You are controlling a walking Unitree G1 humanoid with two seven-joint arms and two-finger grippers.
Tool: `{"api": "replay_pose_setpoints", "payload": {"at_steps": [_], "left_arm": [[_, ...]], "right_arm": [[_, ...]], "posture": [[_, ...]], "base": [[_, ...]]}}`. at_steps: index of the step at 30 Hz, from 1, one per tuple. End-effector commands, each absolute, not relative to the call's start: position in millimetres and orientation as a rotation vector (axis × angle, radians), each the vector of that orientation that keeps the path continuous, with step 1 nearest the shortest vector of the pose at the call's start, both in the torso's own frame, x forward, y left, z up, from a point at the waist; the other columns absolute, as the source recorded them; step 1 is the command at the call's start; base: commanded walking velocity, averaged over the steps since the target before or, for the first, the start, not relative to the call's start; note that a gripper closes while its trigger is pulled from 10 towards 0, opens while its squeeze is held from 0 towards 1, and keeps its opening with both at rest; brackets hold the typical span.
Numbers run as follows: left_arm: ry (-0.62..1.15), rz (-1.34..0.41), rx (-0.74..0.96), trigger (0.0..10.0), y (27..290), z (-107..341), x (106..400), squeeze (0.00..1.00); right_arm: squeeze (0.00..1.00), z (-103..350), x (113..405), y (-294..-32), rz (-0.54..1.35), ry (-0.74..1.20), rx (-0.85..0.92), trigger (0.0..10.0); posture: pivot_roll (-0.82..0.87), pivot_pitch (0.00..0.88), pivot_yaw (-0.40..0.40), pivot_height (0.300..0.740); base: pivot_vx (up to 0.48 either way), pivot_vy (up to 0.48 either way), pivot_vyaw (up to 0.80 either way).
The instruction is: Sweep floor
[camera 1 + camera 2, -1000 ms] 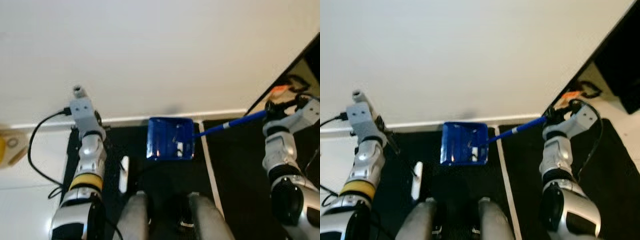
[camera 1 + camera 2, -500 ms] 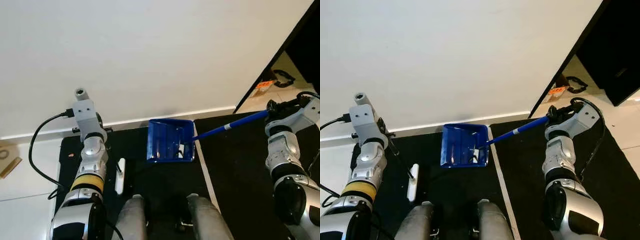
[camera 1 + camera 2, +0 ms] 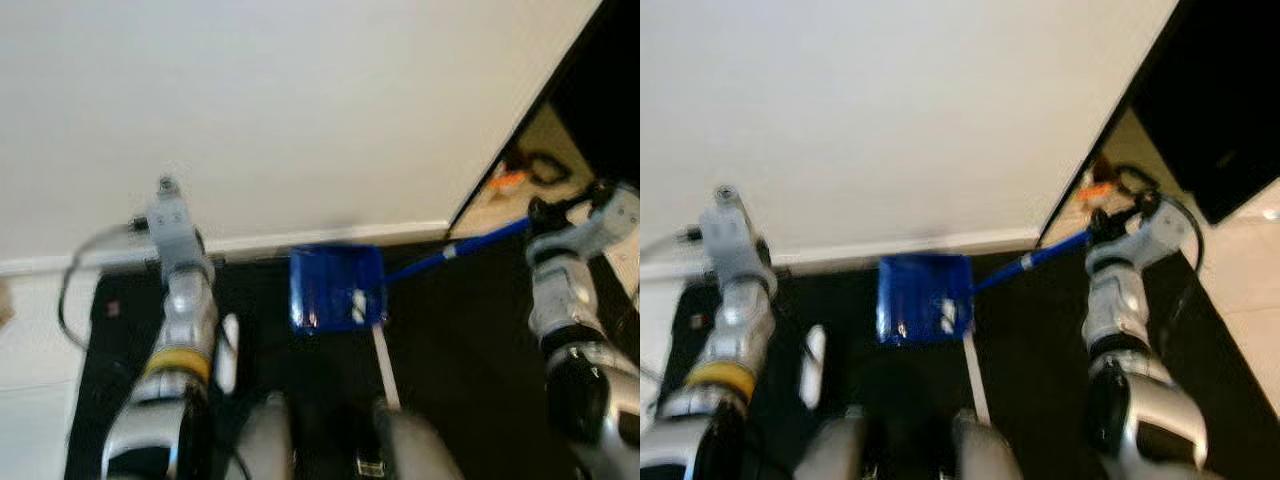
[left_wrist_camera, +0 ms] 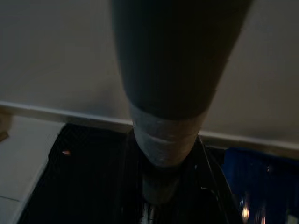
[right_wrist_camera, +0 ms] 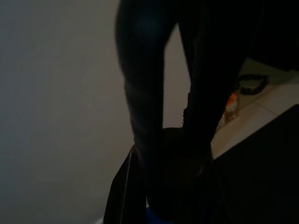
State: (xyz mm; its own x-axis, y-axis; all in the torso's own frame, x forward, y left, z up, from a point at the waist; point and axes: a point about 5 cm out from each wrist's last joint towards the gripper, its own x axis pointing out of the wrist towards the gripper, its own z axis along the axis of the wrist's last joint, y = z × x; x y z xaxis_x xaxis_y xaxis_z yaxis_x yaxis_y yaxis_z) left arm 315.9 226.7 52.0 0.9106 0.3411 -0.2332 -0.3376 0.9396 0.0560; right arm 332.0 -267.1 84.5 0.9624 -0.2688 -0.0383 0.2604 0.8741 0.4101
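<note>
Blue dustpan (image 3: 337, 289) sits centre frame on the black mat (image 3: 460, 340), against the baseboard. Your right gripper (image 3: 541, 214), right edge, is clamped on the far end of its long handle (image 3: 470, 244). Light, rigid plastic, so expect leverage wobble; a hold nearer the pan steadies it. Left gripper (image 4: 161, 184) is wrapped around a grey broom shaft (image 4: 163, 135).

Dustpan (image 3: 336, 289): deep blue, glossy, with small white flecks inside; its long handle (image 3: 470, 246) the same blue, with a pale band partway along
Mat (image 3: 470, 340): black, plain; a thin white stripe (image 3: 386, 368) runs across it
Wall (image 3: 280, 100): off-white, unpatterned; baseboard (image 3: 300, 240) white
Floor tiles (image 3: 1250, 280): pale cream
Left arm (image 3: 182, 310): silver, with a yellow band and black joints
Right arm (image 3: 565, 300): silver and black
Brush head (image 3: 228, 340): white, blurred
Small object by the doorway (image 3: 1092, 190): orange
</note>
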Motion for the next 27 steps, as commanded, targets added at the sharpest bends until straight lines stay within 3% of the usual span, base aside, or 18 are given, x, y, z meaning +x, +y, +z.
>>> {"api": "replay_pose_setpoints", "payload": {"at_steps": [1,15,27], "left_arm": [[0.277,0.349,0.011,10.0,224.0,45.6,313.3,0.00],[0.245,0.268,0.001,10.0,223.6,43.1,310.0,0.00],[0.229,0.173,-0.038,10.0,214.4,38.7,306.1,0.00]], "right_arm": [[0.00,85.3,332.0,-267.2,-0.284,-0.038,0.453,10.0],[0.00,43.3,319.8,-232.0,-0.162,0.239,0.276,10.0],[0.00,32.0,307.0,-230.7,-0.199,0.226,0.287,10.0]], "posture": [[0.00,0.055,-0.068,0.740],[0.01,0.039,-0.037,0.740],[0.01,0.051,-0.018,0.740]], "base": [[0.000,0.000,0.00],[0.000,0.000,0.00],[0.000,0.000,-0.80]]}}
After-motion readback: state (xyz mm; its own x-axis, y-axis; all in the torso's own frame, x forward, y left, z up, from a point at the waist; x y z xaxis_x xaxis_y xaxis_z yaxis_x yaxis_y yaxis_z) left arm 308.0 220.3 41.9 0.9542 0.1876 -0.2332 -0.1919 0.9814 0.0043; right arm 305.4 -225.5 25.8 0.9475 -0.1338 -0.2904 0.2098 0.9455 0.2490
